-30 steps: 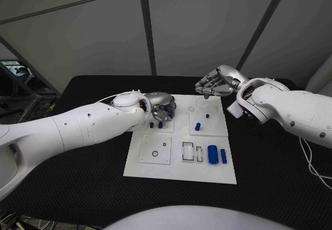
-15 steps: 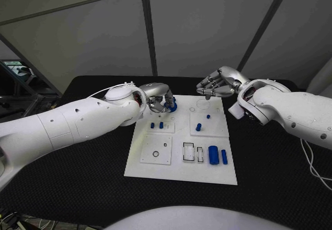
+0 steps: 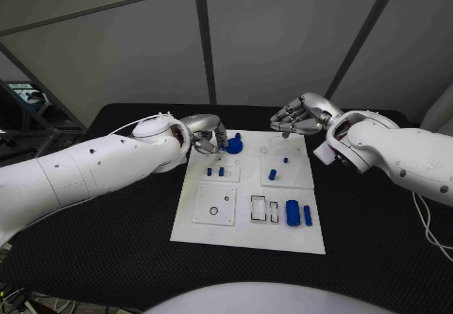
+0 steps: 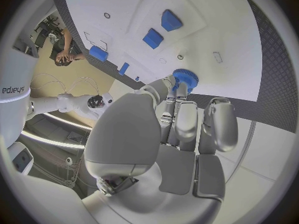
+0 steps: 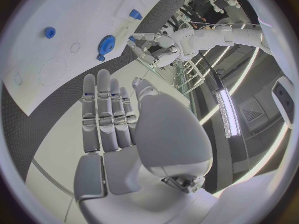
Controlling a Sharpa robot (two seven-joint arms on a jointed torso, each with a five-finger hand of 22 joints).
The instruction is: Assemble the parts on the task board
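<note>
The white task board (image 3: 247,229) lies in the middle of the black table. My left hand (image 3: 209,133) hovers over the board's far left corner and pinches a small blue part (image 3: 233,145) at its fingertips. The left wrist view has a blue gear (image 4: 185,78) on the board just beyond the fingertips. My right hand (image 3: 298,116) hangs over the board's far edge, fingers stretched out and holding nothing (image 5: 109,119). Two short blue pegs (image 3: 216,172) stand on the board's left block, and another peg (image 3: 271,174) stands on the right block.
A thick blue cylinder (image 3: 292,212) and a thin blue bar (image 3: 307,214) lie at the board's near right, beside rectangular slots (image 3: 256,206). A square block with a round hole (image 3: 213,204) sits at the near left. Black table (image 3: 113,248) surrounds the board.
My left hand has lifted off the board's left block and drawn back towards the far corner, and the blue gear has come into sight beside its fingertips. The right hand has barely moved.
</note>
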